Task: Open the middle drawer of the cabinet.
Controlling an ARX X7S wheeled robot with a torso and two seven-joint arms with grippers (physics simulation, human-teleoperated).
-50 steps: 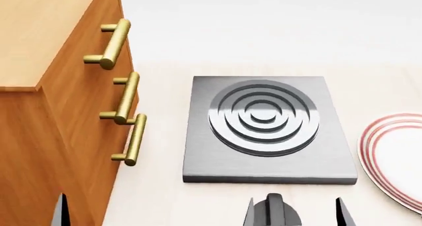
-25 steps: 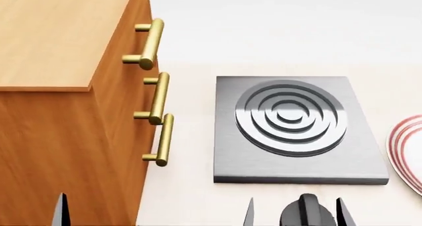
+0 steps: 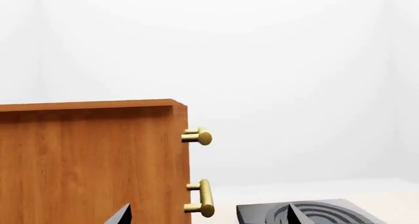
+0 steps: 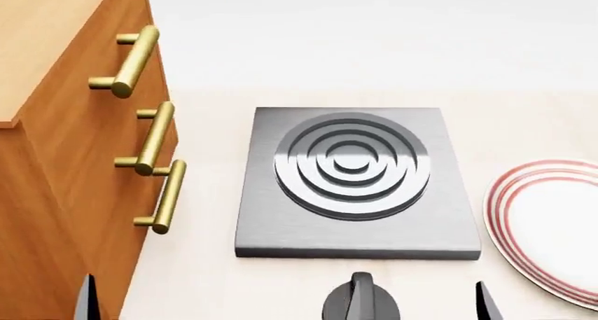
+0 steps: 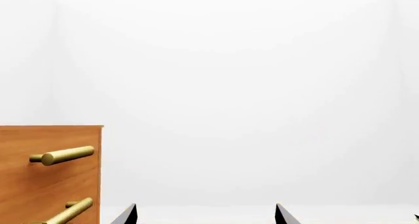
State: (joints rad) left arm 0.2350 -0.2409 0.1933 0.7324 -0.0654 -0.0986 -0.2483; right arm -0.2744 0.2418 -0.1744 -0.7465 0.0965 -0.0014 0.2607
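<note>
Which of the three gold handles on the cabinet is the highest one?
The top handle, nearest the cabinet's flat top. The middle handle sits below it, and the bottom handle is lowest, closest to the floor.

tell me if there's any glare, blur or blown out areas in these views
Head view: sharp, soft light, bright sheen on the ringed metal plate, only faint shadows under the brass handles of the cabinet. Left wrist view: crisp wood grain, background washed to near white. Right wrist view: mostly featureless white, wall and floor barely separable; the dark claw tips at the lower edge stay sharp.
</note>
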